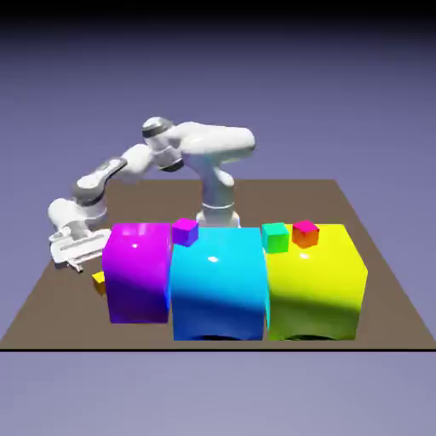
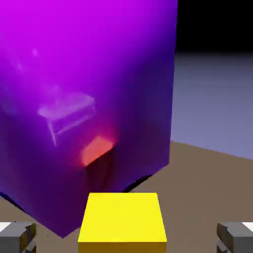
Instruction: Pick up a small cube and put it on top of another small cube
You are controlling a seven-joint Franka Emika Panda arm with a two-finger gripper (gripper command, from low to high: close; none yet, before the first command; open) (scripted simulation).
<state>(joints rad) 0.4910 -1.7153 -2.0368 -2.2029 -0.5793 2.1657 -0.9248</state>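
My claw released, tips wide | cube centred between them, untouched | purple block close behind

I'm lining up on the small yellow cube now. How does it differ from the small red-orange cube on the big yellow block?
The small yellow cube sits low on the brown table, beside the big purple block; the red-orange cube rests up on the big yellow block. The yellow one has a yellow top, the other a red top. The yellow one lies between the open gripper's fingertips; the red-orange one stands far from it. Both are small, untilted cubes.
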